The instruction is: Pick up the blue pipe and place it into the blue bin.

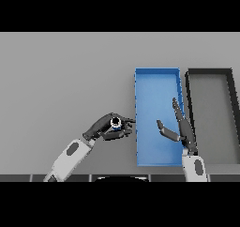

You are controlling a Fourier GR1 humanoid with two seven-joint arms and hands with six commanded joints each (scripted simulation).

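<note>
The blue pipe (115,123) shows as a small ring, end-on, pinched in my left hand (104,127), whose fingers and thumb curl round it. That hand hovers over the grey table just left of the blue bin (139,94), close to its left wall. The bin is a long rectangular tray with nothing lying inside. My right hand (182,130) hangs over the bin's right part, fingers straight and pointing away from me, thumb spread to the left, holding nothing.
A black bin (189,87) with a grey floor stands directly right of the blue bin, almost touching it. The grey table (65,80) stretches wide to the left and far side.
</note>
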